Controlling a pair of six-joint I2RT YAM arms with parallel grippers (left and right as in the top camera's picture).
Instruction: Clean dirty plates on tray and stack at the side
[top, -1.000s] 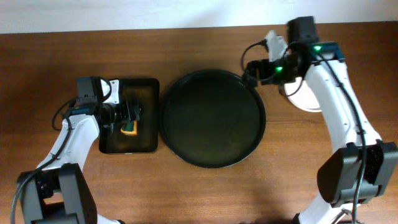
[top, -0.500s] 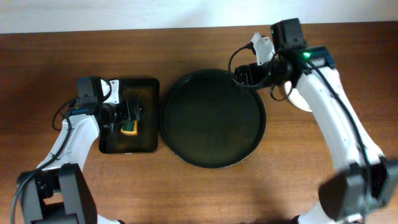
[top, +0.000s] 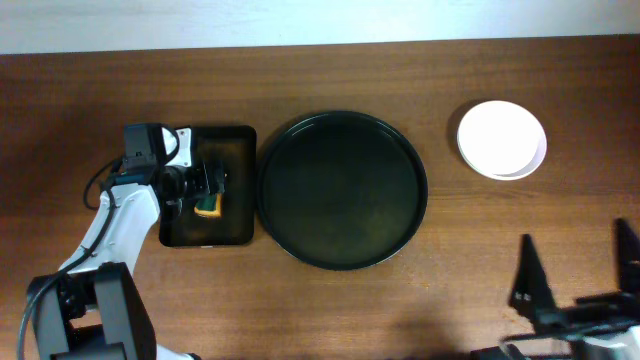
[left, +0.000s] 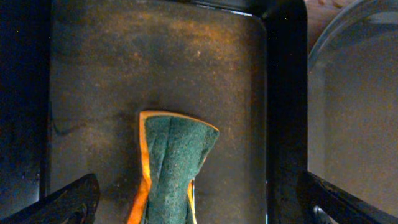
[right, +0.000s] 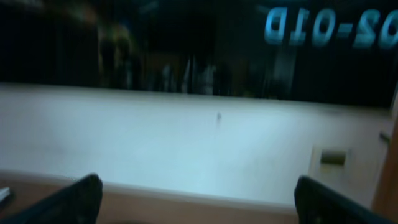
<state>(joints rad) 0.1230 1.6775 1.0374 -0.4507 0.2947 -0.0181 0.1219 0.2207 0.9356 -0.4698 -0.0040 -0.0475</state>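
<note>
Right gripper (top: 576, 262), jaws spread, now sits back at near table (top: 470, 260) edge, off tray (top: 343, 258) rim; plates (top: 502, 140) stacked right of tray, uncovered; left gripper (left: 198, 186) unchanged, open astride sponge (left: 174, 168).

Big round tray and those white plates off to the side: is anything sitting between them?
Nothing; the overhead view shows only bare wooden table between the tray and the plates.
</note>
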